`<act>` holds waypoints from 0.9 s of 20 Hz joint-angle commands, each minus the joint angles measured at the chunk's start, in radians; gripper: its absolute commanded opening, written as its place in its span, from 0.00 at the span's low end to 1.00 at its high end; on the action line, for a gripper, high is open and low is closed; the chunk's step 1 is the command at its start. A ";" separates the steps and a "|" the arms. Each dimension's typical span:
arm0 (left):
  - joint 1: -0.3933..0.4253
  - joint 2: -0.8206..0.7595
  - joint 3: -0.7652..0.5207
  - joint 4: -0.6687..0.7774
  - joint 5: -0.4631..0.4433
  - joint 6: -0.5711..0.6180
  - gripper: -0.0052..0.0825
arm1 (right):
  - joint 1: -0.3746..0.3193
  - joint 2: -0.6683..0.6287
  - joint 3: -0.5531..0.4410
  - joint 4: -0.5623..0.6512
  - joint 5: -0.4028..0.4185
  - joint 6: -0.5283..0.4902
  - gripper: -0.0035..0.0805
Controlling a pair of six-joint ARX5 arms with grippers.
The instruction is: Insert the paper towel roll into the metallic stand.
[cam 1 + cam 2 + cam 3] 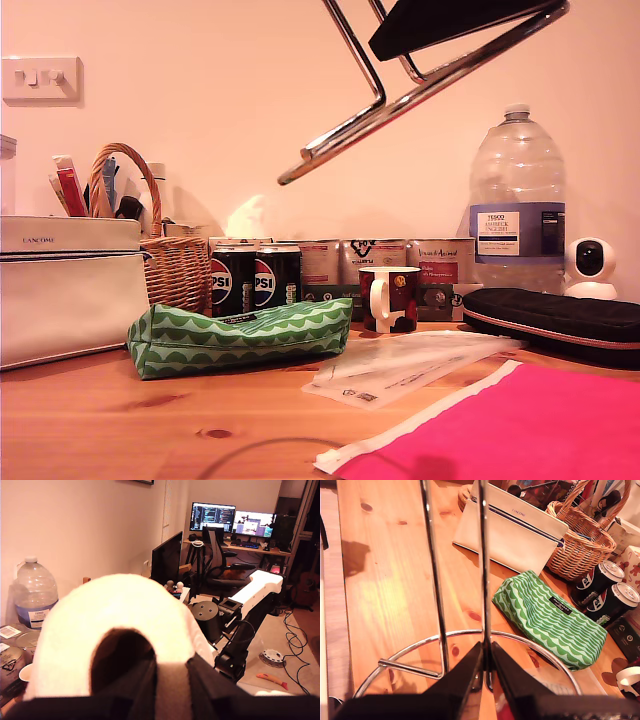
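Note:
The metallic stand (400,105) hangs tilted in the air near the top of the exterior view. My second gripper (385,42) is shut on it. In the second wrist view its black fingers (470,672) pinch one wire of the hairpin upright (482,555) just above the round ring base (470,632). In the first wrist view the white paper towel roll (115,610) fills the foreground, its hollow core facing the camera. My first gripper (170,680) is shut on the roll's wall, with one finger inside the core. The roll and my first gripper are out of the exterior view.
On the wooden table lie a green wavy pouch (240,335), a white bag (70,285), a wicker basket (175,265), two cans (255,280), a mug (390,298), a big water bottle (517,200), a black case (555,318) and a pink envelope (520,425).

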 commanded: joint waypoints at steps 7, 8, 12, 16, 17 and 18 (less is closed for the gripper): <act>-0.002 0.006 -0.032 0.016 -0.009 0.032 0.03 | 0.008 0.030 0.013 0.072 0.015 0.005 0.03; -0.002 0.006 -0.036 0.016 -0.010 0.032 0.03 | 0.008 0.042 0.013 0.080 0.015 0.005 0.03; -0.002 0.002 -0.083 0.016 -0.017 0.023 0.03 | 0.008 0.086 0.013 0.085 0.015 0.005 0.03; -0.002 -0.040 -0.172 0.016 -0.018 -0.017 0.03 | 0.008 0.109 0.013 0.085 0.015 0.005 0.03; -0.002 -0.059 -0.197 0.016 -0.018 -0.030 0.03 | 0.008 0.119 0.013 0.085 0.015 0.005 0.03; -0.002 -0.079 -0.227 0.016 -0.021 -0.050 0.03 | 0.008 0.129 0.013 0.082 0.015 0.005 0.03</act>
